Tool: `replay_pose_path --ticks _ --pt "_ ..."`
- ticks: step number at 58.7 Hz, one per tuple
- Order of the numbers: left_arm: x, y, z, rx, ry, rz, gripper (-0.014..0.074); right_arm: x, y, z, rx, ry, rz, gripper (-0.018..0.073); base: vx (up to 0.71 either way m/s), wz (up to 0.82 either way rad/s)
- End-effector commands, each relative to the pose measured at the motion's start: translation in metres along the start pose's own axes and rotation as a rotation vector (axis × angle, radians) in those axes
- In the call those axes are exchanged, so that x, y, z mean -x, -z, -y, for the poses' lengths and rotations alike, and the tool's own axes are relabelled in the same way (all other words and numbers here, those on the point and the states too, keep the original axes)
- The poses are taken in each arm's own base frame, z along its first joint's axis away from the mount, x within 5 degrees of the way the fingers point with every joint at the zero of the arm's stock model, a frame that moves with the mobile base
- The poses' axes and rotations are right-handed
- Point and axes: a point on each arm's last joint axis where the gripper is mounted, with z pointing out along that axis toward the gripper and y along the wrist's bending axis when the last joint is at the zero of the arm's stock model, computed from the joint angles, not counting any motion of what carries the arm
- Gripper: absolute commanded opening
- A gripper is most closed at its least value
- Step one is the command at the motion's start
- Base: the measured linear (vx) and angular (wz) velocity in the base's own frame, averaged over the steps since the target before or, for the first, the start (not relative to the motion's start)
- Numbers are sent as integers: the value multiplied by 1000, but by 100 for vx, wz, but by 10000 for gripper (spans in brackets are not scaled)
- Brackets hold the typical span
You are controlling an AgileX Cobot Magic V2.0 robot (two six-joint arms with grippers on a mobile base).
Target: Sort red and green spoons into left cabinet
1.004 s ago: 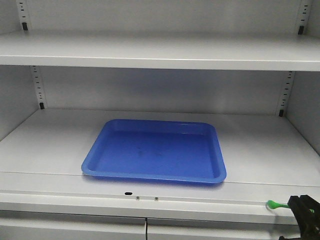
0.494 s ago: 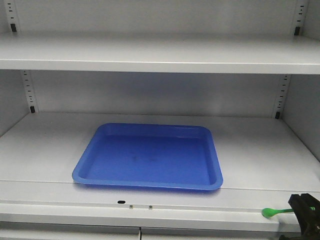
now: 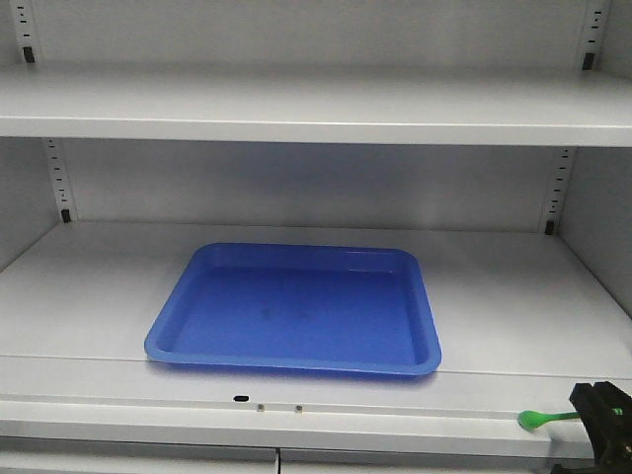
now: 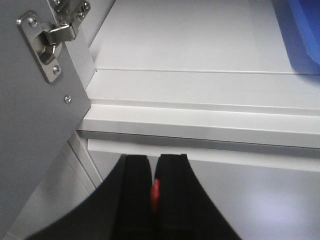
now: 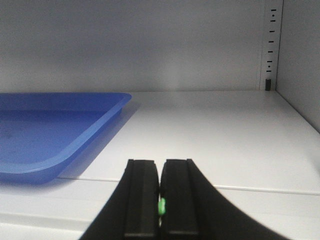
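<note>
Grey metal is all around: the wide light-grey metal cabinet [image 3: 316,99] has flat shelves, and strips with little slots run up its back corners. On the lower shelf sits a flat blue plastic tray with a raised rim [image 3: 158,341]. It lies a bit left of the middle, close to the front edge of the shelf, and there is nothing in it.

At the bottom right of the front view, the black right gripper [image 3: 591,400] is just in front of the shelf edge, low down. It is pinching the bright green plastic spoon [image 3: 541,418] by its thin handle. The spoon lies flat and points to the left, with its small round bowl sticking out past the gripper, in front of the shelf's front edge. In the right wrist view, the two black fingers [image 5: 142,200] are pressed close, with a small bit of green between them. The tray is ahead and to the left.

The left wrist view shows the black left gripper [image 4: 155,192] squeezed tight on the red plastic spoon [image 4: 155,194]. Only a small red piece shows between its fingers. This gripper is below the shelf's front lip, near the left side. A grey panel with a shiny metal hinge [image 4: 52,42] stands beside it.
</note>
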Motion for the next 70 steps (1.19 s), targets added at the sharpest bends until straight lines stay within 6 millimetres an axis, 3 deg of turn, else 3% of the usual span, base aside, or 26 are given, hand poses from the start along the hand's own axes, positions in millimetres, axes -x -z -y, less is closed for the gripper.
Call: replay_pose_path --ticks 1,46,70 --pt "15 5 3 -31 -5 88 -3 16 -2 -1 7 12 109 -8 0 0" --pt "15 5 3 -33 -5 93 -3 16 -2 -1 14 4 108 -8 0 0" --pt "15 5 3 -32 -5 91 -3 13 -1 -17 189 4 74 -4 0 0"
